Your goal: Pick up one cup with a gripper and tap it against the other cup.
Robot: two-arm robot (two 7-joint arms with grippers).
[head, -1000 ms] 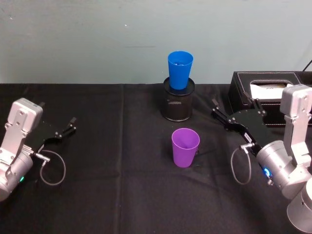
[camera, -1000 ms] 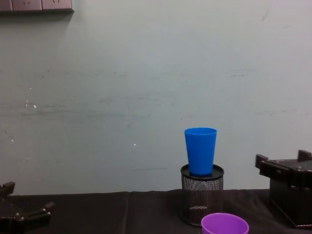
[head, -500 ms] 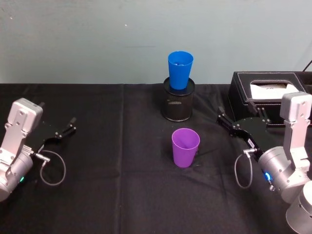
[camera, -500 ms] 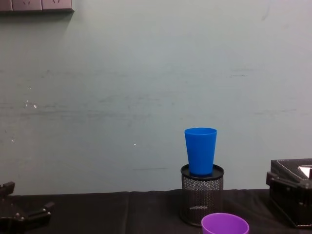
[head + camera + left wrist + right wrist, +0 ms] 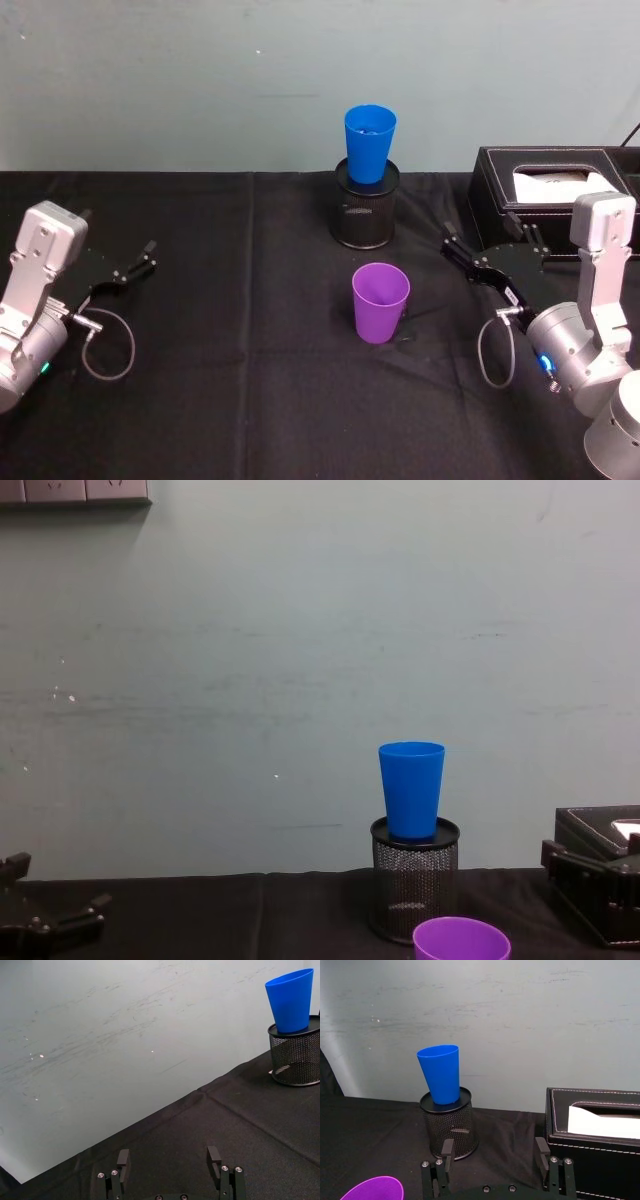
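The purple cup (image 5: 381, 302) stands upright on the black cloth at the middle of the table; its rim shows in the chest view (image 5: 461, 939) and the right wrist view (image 5: 372, 1189). The blue cup (image 5: 369, 143) stands upright in the top of a black mesh pen holder (image 5: 365, 215) behind it, also seen in the left and right wrist views. My right gripper (image 5: 482, 232) is open, to the right of the purple cup and apart from it, with nothing between its fingers (image 5: 448, 1149). My left gripper (image 5: 118, 232) rests open at the far left.
A black leather tissue box (image 5: 510, 180) stands at the back right, just behind the right gripper. Open black cloth lies between the left gripper and the cups. A pale wall runs close behind the table.
The right gripper has dropped lower and drawn back a little toward me, staying open. The cups and the left arm have not moved.
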